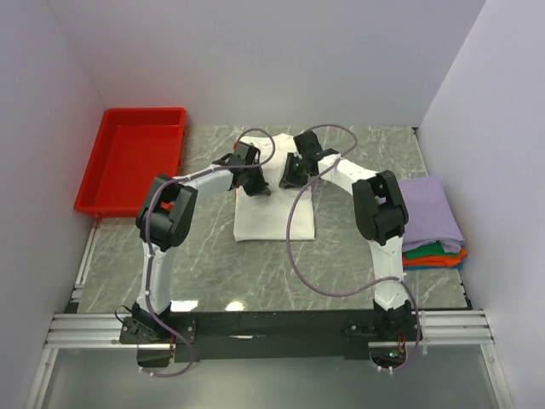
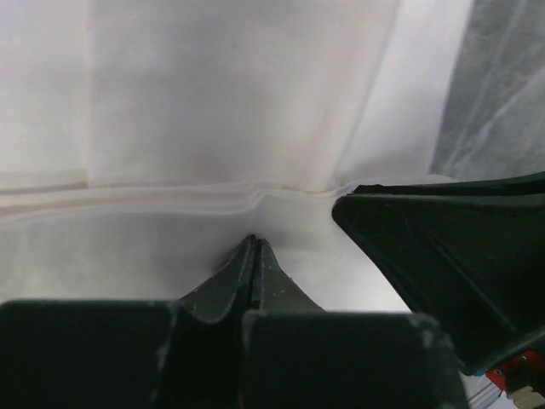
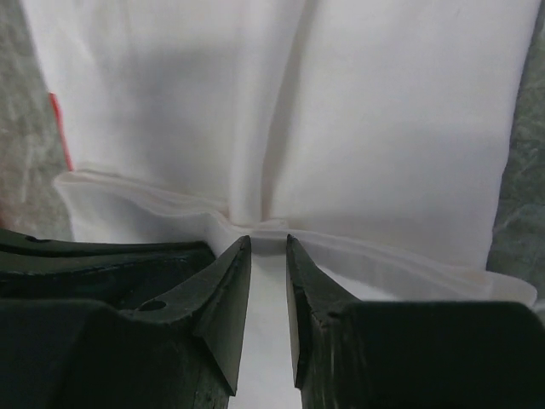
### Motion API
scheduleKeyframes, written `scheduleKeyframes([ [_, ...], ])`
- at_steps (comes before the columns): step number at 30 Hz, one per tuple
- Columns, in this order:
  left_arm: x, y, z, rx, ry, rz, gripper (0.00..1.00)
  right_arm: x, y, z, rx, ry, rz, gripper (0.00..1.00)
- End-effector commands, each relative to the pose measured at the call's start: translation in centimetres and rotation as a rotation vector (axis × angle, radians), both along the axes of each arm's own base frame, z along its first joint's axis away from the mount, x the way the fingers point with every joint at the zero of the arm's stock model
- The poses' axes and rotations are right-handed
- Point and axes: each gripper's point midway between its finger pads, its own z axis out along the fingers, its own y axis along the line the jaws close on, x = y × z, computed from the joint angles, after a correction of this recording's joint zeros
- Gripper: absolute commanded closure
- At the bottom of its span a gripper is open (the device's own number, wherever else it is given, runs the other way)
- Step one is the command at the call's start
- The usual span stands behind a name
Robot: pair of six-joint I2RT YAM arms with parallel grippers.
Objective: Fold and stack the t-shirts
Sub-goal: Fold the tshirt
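A white t-shirt (image 1: 274,215) lies folded into a long strip in the middle of the marble table. Both grippers sit at its middle, side by side. My left gripper (image 1: 259,189) (image 2: 254,242) is shut, its tips pinching the layered edge of the white cloth (image 2: 213,128), which puckers there. My right gripper (image 1: 289,181) (image 3: 268,240) holds the thick folded edge (image 3: 281,102) between narrowly spaced fingers, and a crease runs up from the tips. A sliver of red print (image 3: 58,128) shows at the shirt's left edge. Folded lavender (image 1: 430,209), green, orange and teal shirts (image 1: 436,254) are stacked at the right.
A red plastic tray (image 1: 132,158) stands at the back left, partly off the marble. White walls close in the table on three sides. The right gripper's body (image 2: 443,247) fills the right of the left wrist view. A purple cable (image 1: 294,247) loops over the shirt's near end.
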Motion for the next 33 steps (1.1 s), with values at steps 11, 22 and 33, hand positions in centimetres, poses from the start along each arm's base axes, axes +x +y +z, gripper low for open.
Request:
scheduleKeyframes([
  [11,0.9,2.5,-0.6,0.009,0.001,0.084,0.99,0.9,-2.1,-0.2,-0.035,0.002,-0.011,0.68],
  [22,2.0,5.2,5.2,-0.016,-0.101,0.128,1.0,0.6,-5.6,5.5,0.032,-0.088,-0.063,0.67],
  [33,1.5,9.3,0.9,0.019,-0.02,0.224,0.99,-0.2,-6.9,1.6,0.047,-0.011,-0.087,0.68],
])
